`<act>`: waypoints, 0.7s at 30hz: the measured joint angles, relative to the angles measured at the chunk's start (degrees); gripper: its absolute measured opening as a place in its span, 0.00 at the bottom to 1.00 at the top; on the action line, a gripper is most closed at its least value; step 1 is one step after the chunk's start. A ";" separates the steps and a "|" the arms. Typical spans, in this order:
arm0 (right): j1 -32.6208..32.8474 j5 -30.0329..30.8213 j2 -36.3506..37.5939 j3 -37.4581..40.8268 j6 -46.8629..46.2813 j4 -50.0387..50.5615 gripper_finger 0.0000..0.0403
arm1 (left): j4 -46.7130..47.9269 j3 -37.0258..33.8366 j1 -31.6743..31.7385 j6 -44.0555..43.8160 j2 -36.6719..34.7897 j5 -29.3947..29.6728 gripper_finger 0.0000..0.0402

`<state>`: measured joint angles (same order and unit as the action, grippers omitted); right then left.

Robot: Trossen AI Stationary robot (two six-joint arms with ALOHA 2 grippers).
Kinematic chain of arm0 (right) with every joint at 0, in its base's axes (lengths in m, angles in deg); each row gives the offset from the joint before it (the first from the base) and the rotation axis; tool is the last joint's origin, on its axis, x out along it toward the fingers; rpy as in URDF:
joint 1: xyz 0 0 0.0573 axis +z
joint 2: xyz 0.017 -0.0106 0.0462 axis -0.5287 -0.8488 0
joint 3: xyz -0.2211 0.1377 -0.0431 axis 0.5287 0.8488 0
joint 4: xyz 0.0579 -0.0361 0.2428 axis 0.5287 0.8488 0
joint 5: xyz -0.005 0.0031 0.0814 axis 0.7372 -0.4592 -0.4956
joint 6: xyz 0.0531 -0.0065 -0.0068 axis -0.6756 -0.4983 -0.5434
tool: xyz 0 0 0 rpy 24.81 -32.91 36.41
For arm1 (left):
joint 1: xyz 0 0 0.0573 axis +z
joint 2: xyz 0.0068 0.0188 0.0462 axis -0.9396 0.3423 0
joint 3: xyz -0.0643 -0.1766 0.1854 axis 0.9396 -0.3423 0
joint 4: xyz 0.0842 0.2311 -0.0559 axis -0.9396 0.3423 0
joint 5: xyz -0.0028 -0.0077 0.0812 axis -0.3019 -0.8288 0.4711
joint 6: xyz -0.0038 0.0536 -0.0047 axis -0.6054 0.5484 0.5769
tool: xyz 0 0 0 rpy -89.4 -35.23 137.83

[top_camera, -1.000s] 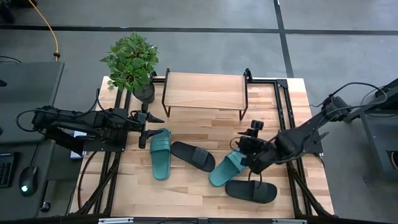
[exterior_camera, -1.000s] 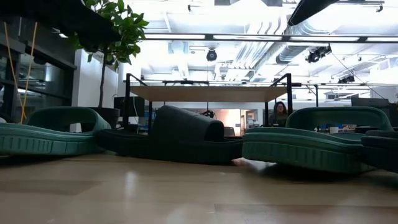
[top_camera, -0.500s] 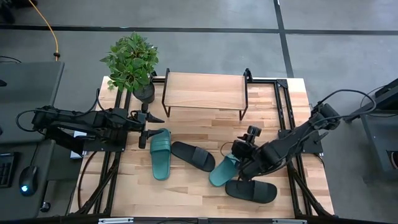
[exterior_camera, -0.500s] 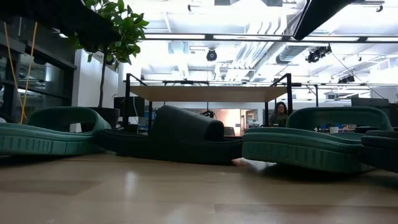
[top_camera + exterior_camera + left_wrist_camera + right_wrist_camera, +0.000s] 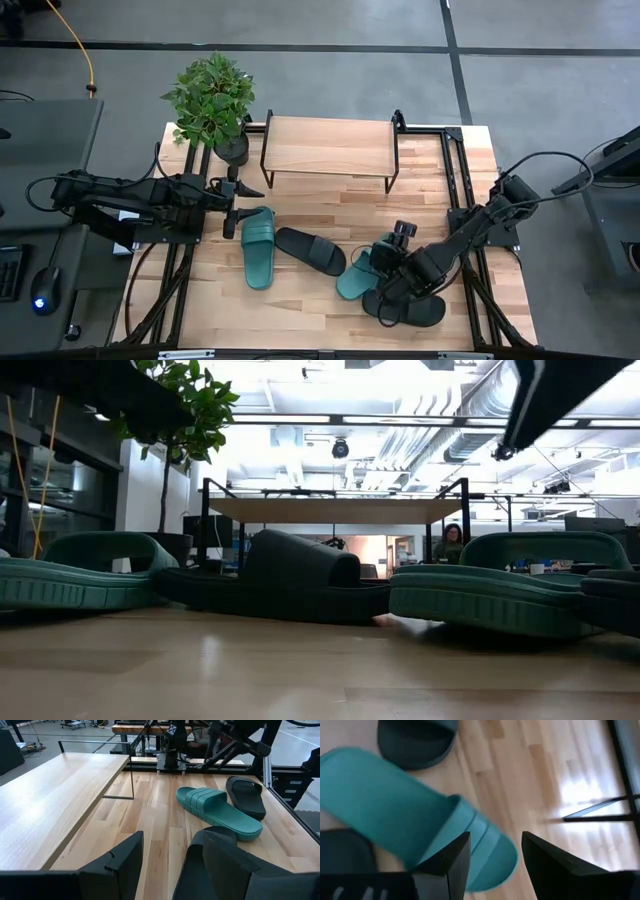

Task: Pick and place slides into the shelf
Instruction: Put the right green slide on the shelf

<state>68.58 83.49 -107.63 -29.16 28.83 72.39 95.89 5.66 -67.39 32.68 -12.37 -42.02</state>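
Four slides lie flat on the table: a teal one (image 5: 258, 247), a black one (image 5: 311, 251), a second teal one (image 5: 356, 278) and a second black one (image 5: 412, 308). The shelf (image 5: 329, 147) stands at the table's far side with nothing on its top. My right gripper (image 5: 384, 292) hangs open, tipped steeply down, above the right teal slide (image 5: 410, 815), whose ribbed end shows just past its fingers (image 5: 455, 860); it touches nothing. My left gripper (image 5: 232, 205) waits open at the table's left, pointing across the table past the left teal slide (image 5: 217, 811).
A potted plant (image 5: 210, 100) stands at the table's far left corner, beside the shelf. Black frame rails (image 5: 452, 170) run along the table's left and right sides. Bare wood lies between the shelf and the slides. A person sits in the room beyond (image 5: 448, 540).
My right gripper has moved toward the table's near edge and a little leftward, sinking and tipping further down, from beside the right teal slide's far end to above the two right-hand slides. No slide has moved.
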 joint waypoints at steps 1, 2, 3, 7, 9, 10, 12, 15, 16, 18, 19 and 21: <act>0.28 -0.87 -0.03 0.00 -0.48 0.01 0.42 | 0.00 0.00 0.00 -0.01 0.01 0.00 0.47; 0.51 -1.49 -0.03 0.00 -1.00 -0.02 0.42 | 0.00 0.00 0.00 -0.01 0.01 0.00 0.47; 0.71 -2.03 -0.03 0.00 -1.55 -0.01 0.42 | 0.00 0.00 0.00 -0.01 0.01 0.00 0.47; 1.40 -5.55 -0.03 0.00 -2.27 -0.07 0.42 | -0.06 0.00 0.00 0.02 0.01 0.00 0.47; 1.42 -7.29 -0.03 0.00 -2.33 -0.52 0.42 | -0.47 0.00 0.00 0.23 0.01 0.15 0.47; 1.42 -7.81 -0.03 0.00 -2.46 -0.95 0.42 | -0.91 0.00 0.00 0.25 0.01 0.72 0.47; 1.40 -9.43 -0.03 0.00 -2.31 -2.35 0.42 | -1.50 0.00 0.00 0.25 -0.01 2.10 0.47; 1.37 -11.80 -0.03 0.00 -1.33 -5.91 0.42 | -1.51 0.00 0.00 0.33 -0.01 4.18 0.47; 1.50 -12.40 -0.03 0.00 -1.29 -7.01 0.42 | -1.51 0.00 0.00 0.44 -0.01 4.79 0.47; 1.57 -13.01 -0.05 0.00 -0.81 -8.68 0.42 | -1.51 0.00 0.02 1.06 -0.01 5.88 0.47; 1.57 -13.19 -0.20 0.00 -0.75 -9.20 0.42 | -1.51 0.00 0.02 1.70 -0.01 6.17 0.47; 1.56 -13.71 -0.77 0.00 -0.46 -9.81 0.42 | -1.61 0.00 0.01 3.04 -0.01 6.58 0.47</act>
<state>70.14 69.78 -108.40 -29.16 28.37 62.57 94.28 5.66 -67.39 35.72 -12.39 -35.44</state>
